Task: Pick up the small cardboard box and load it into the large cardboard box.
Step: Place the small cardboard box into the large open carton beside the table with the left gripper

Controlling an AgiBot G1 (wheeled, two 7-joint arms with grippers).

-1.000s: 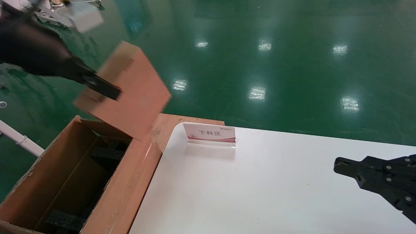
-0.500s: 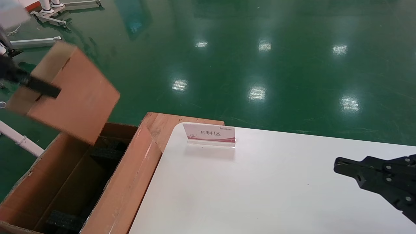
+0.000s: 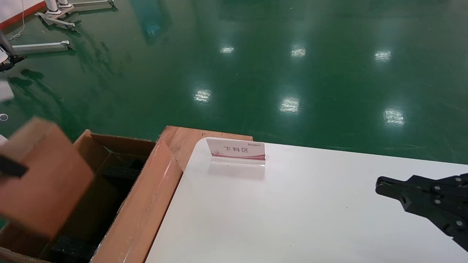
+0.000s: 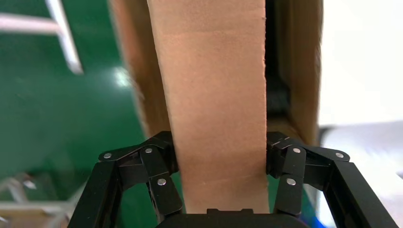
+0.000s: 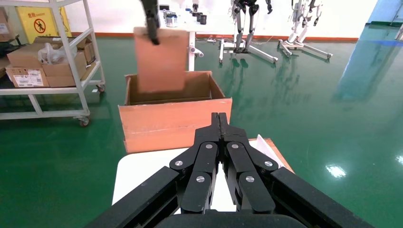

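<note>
Holding to the large cardboard box [image 3: 146,204] as our landmark: it stands open beside the worktop [image 3: 292,219] to receive cargo. We hang the small cardboard box [image 3: 44,182] above its opening, left claw [image 4: 219,164] pinching opposite sides. Right claw [image 5: 218,124], pressed together, idles over the worktop.

Head view: I only get a sliver of the left tool [image 3: 11,170] at the frame edge, arm out of shot. The small cardboard box [image 3: 44,182] is motion-blurred and cut off at the left. It hides the left part of the large cardboard box [image 3: 146,197] interior; foam barely visible. Right tool [image 3: 420,199] cut off at the right edge.
</note>
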